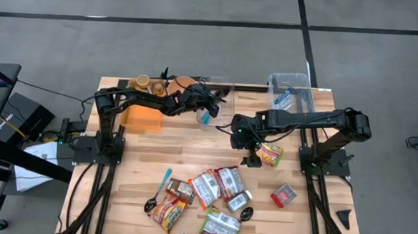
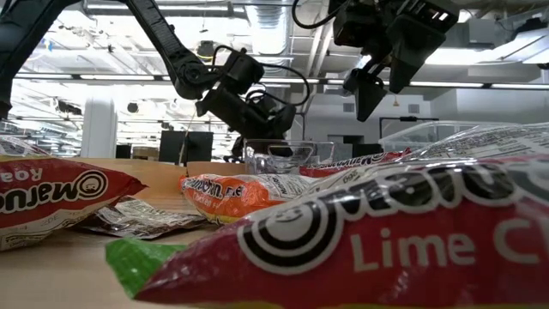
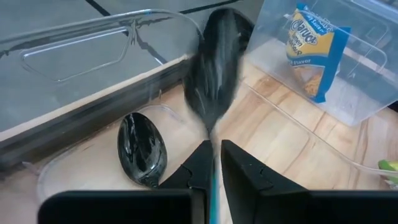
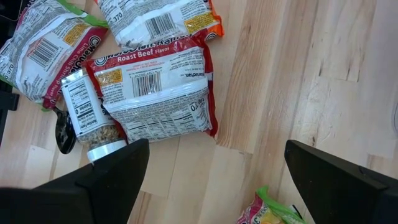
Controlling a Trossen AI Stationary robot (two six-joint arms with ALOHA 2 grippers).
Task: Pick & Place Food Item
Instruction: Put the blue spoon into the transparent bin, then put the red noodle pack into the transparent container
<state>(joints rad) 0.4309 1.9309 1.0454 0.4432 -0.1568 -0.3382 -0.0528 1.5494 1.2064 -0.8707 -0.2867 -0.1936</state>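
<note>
My left gripper (image 1: 209, 106) (image 3: 213, 149) is at the table's far middle, shut on a spoon with a black bowl (image 3: 214, 68) and a teal handle, above a clear shallow container (image 3: 93, 155). A second black spoon (image 3: 142, 149) lies in that container. My right gripper (image 1: 247, 148) (image 4: 217, 180) hangs open and empty above the table, beside an orange-green noodle packet (image 1: 268, 155). A roast beef noodle packet (image 4: 155, 93) lies flat among several packets (image 1: 216, 185) near the front edge. My left gripper pinches the spoon's teal handle (image 3: 212, 171) between its two fingers. The handle runs along the fingers. The black bowl sticks out past the fingertips, lifted clear above the clear container.
A clear bin (image 1: 293, 93) at the far right holds a blue-yellow packet (image 3: 314, 50). An orange block (image 1: 143, 117) and cups (image 1: 143, 80) stand at the far left. A spice jar (image 4: 84, 115), a red packet (image 1: 284, 196) and spoons (image 1: 158, 193) lie near the front.
</note>
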